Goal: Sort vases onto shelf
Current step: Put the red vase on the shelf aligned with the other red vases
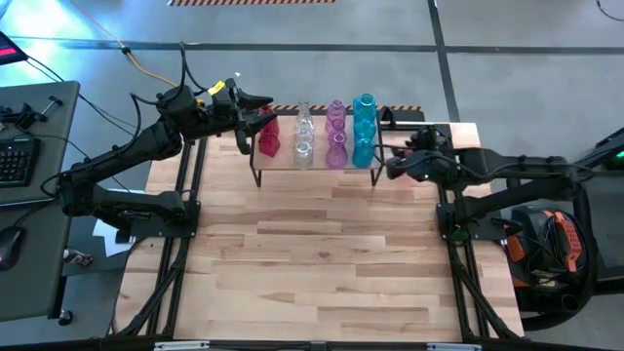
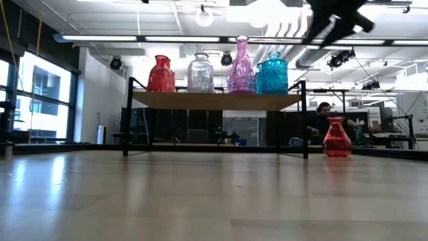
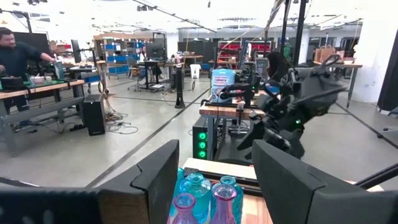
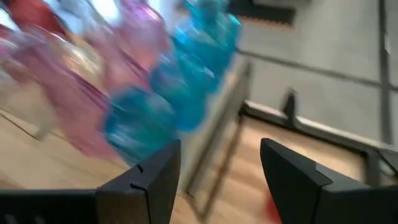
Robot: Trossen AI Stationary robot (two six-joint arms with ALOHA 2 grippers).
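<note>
The shelf (image 1: 317, 168) stands at the table's far middle. On it stand rows of vases: red (image 1: 268, 136), clear (image 1: 304, 136), pink-purple (image 1: 336, 132) and teal (image 1: 364, 127), all upright on their bases. In the low view one more red vase (image 2: 337, 137) stands on the table to the right of the shelf (image 2: 214, 100). My left gripper (image 1: 261, 107) hovers open above the shelf's left end, over the red vases, with nothing between its fingers (image 3: 214, 155). My right gripper (image 1: 392, 161) is open beside the shelf's right end, near the teal vases (image 4: 143, 118), and holds nothing.
The plank table top (image 1: 322, 263) stretches out in front of the shelf toward the near edge. Black frame rails (image 1: 185, 244) run along both sides. A side desk with a keyboard (image 1: 15, 161) stands at the left. A person (image 2: 324, 117) sits in the room behind.
</note>
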